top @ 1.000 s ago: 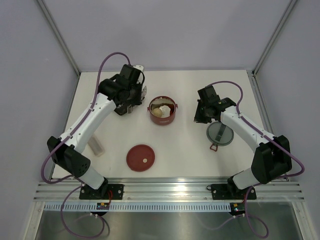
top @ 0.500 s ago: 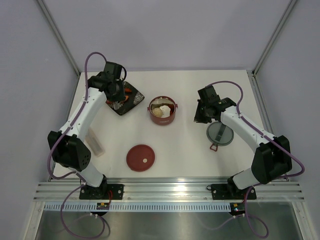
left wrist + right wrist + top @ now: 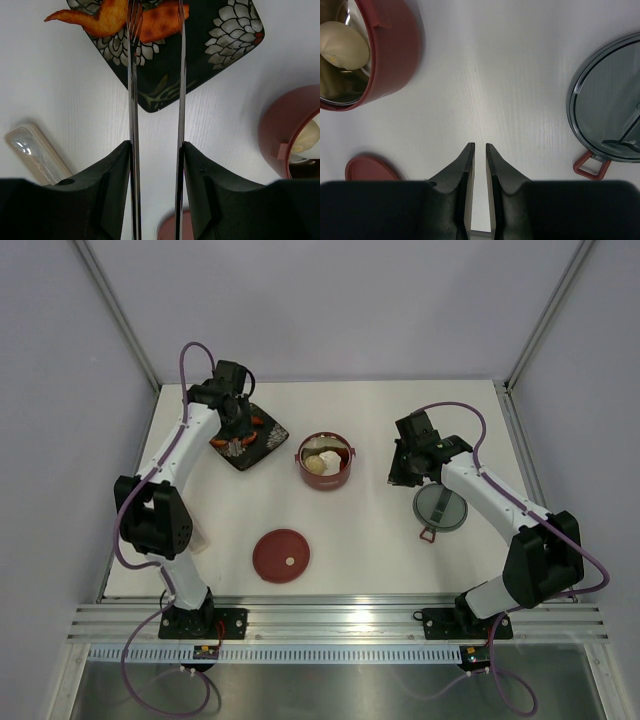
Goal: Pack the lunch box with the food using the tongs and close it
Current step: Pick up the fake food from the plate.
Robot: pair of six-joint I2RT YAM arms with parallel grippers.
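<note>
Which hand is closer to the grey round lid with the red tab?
Right. The right hand sits just beside the grey lid; the left hand is far off beyond the lunch box, by the black tray.

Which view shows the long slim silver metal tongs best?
The left wrist view: the tongs reach from the left claw to the orange food on the black tray. The top view mostly hides them under the arm; the right wrist view lacks them.

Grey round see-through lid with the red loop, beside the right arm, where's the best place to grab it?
Probably the red loop tab: the grey round lid lies flat, and only that tab juts past its rim. Come down from above, jaws across the loop.
</note>
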